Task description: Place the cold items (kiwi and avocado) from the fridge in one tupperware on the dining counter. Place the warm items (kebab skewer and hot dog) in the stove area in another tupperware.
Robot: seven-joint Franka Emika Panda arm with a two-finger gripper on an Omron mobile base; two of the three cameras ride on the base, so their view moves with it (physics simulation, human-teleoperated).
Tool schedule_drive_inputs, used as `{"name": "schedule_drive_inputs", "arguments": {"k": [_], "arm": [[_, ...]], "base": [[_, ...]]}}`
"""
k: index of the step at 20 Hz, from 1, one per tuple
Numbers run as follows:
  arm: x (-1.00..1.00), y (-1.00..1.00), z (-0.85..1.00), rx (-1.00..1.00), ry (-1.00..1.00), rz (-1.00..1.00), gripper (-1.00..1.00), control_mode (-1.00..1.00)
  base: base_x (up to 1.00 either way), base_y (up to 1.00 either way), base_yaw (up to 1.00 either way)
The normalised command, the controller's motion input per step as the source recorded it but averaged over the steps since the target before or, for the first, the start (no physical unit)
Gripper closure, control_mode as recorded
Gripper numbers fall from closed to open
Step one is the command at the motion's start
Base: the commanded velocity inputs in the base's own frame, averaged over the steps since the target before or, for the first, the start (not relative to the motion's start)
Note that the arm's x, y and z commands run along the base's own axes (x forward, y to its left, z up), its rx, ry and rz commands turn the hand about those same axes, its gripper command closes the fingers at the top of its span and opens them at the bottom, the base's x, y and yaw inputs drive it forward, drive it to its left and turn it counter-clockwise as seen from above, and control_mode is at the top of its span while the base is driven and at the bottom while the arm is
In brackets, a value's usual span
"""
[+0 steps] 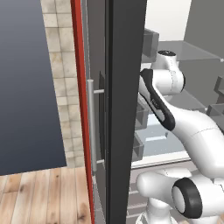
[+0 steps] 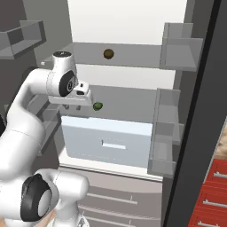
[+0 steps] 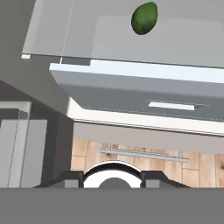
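Observation:
The fridge stands open in front of me. A brown kiwi (image 2: 108, 54) rests on the upper shelf. On the shelf below lies a green avocado (image 2: 97, 106), which also shows near the top of the hand view as the avocado (image 3: 144, 18) on the glass shelf. My gripper (image 2: 73, 107) hangs just left of the avocado at about its height, pointing downward and not touching it. In the hand view its fingertips (image 3: 70, 178) stand apart at the bottom edge, and the gripper (image 3: 112, 180) is open with nothing between them.
A pale drawer (image 2: 108, 142) with a slot handle sits under the avocado's shelf. Door bins (image 2: 170, 128) line the right side. The open dark fridge door (image 1: 124, 109) with its bar handle (image 1: 90, 127) stands close on the left of my arm.

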Motion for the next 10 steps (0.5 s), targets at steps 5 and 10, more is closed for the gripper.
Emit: {"name": "schedule_drive_inputs", "arguments": {"k": [5,10], "arm": [[-0.01,-0.2,0.1,-0.05,-0.17,-0.05,-1.0,-1.0],[-0.01,-0.71,0.15,-0.07,-0.39,-0.28,-1.0,-1.0]], "base": [[0.0,0.0,0.0],[0.0,0.0,0.0]]}}
